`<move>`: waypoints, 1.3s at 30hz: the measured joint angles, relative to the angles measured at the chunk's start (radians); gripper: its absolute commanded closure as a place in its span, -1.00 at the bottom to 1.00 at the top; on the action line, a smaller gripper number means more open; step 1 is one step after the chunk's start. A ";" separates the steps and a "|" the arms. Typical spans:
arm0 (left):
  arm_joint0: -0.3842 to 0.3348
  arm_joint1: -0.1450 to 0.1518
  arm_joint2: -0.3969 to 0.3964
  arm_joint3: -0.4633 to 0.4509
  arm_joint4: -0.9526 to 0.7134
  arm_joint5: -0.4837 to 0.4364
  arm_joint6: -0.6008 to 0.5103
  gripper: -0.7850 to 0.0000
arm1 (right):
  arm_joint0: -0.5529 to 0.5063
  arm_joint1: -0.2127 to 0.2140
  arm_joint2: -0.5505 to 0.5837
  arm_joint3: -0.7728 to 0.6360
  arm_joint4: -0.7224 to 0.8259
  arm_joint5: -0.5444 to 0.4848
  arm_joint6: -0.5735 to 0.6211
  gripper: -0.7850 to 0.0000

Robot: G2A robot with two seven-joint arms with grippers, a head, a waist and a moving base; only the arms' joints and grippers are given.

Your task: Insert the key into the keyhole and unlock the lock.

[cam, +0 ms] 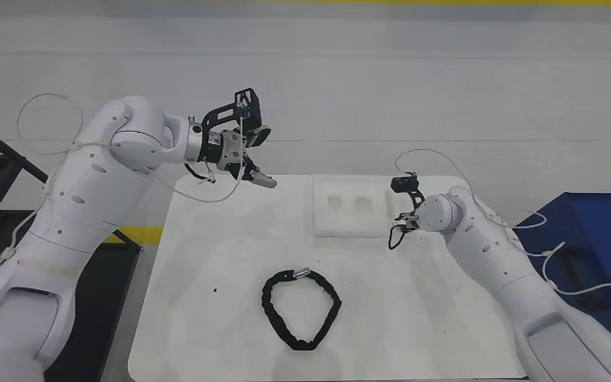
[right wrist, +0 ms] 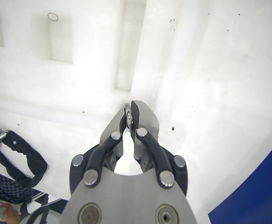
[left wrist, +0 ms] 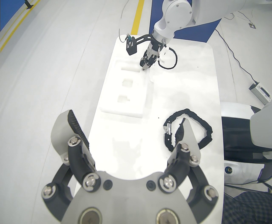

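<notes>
The lock [cam: 301,307] is a black fabric-covered chain loop with a silver cylinder [cam: 301,273], lying on the white table near the front middle. My left gripper [cam: 260,175] hangs open above the table's far left corner, nothing between its fingers [left wrist: 74,125]; the chain [left wrist: 204,125] lies beyond them. My right gripper [right wrist: 128,107] is shut on a small silver key [right wrist: 129,119], its tip down at the edge of the white foam tray [right wrist: 89,84]. From the top, the right gripper [cam: 398,227] sits at that tray's right end.
The foam tray [cam: 348,224] with shallow recesses lies at the table's back middle. A thin metal ring [right wrist: 52,17] rests in one recess. The table's right edge borders a blue box-like object [cam: 582,220]. Bare tabletop surrounds the chain.
</notes>
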 measured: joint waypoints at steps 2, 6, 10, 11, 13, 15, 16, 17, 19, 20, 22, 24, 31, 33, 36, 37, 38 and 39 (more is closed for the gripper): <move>0.000 0.000 0.000 0.000 0.000 0.000 0.000 -1.00 | 0.005 -0.002 0.000 -0.005 -0.010 0.008 0.008 1.00; 0.000 0.000 0.000 0.000 0.000 0.000 0.000 -1.00 | 0.009 0.001 0.008 -0.031 -0.028 0.015 0.034 1.00; 0.000 0.000 0.000 0.000 0.000 0.000 0.000 -1.00 | 0.001 0.012 0.027 -0.077 -0.049 0.020 0.070 1.00; 0.000 0.000 0.000 0.000 0.000 0.000 0.000 -1.00 | -0.004 0.017 0.035 -0.094 -0.056 0.019 0.082 1.00; 0.000 0.000 0.000 0.000 0.000 0.000 0.000 -1.00 | -0.013 0.025 0.049 -0.125 -0.064 0.016 0.098 1.00; 0.000 0.000 0.000 0.000 0.000 0.000 0.000 -1.00 | -0.028 0.037 0.072 -0.166 -0.069 0.009 0.115 1.00; 0.000 0.000 0.000 0.000 0.000 0.000 0.000 -1.00 | -0.037 0.043 0.084 -0.186 -0.067 0.003 0.122 1.00; 0.000 0.000 0.000 0.000 0.000 0.000 0.000 -1.00 | -0.049 0.051 0.103 -0.215 -0.061 -0.010 0.132 1.00; 0.000 0.000 0.000 0.000 0.000 0.000 0.000 -1.00 | -0.070 0.067 0.132 -0.269 -0.074 -0.014 0.147 1.00; 0.000 0.000 0.000 0.000 0.000 0.000 0.000 -1.00 | -0.090 0.078 0.155 -0.318 -0.083 -0.015 0.159 1.00; 0.000 0.000 0.000 0.000 0.000 0.000 0.000 -1.00 | -0.128 0.096 0.197 -0.404 -0.083 -0.030 0.177 1.00; 0.000 0.000 0.000 0.000 0.000 0.000 0.000 -1.00 | -0.182 0.119 0.254 -0.507 -0.075 -0.056 0.200 1.00; 0.000 0.000 0.000 0.000 0.000 0.000 0.000 -1.00 | -0.351 0.171 0.432 -0.775 0.013 -0.165 0.227 1.00; 0.000 0.000 0.000 0.000 0.000 0.000 0.000 -1.00 | -0.389 0.181 0.477 -0.825 0.073 -0.219 0.224 1.00; 0.000 0.000 0.000 0.000 0.000 0.000 0.000 -1.00 | -0.440 0.192 0.535 -0.892 0.154 -0.295 0.214 1.00; 0.000 0.000 0.000 0.000 0.000 0.000 0.000 -1.00 | -0.455 0.196 0.552 -0.910 0.178 -0.317 0.212 1.00; 0.000 0.000 0.000 0.000 0.000 0.000 0.000 -1.00 | -0.474 0.201 0.574 -0.935 0.196 -0.335 0.213 1.00; 0.000 0.000 0.000 0.000 0.000 0.000 0.000 -1.00 | -0.488 0.204 0.587 -0.956 0.198 -0.347 0.215 1.00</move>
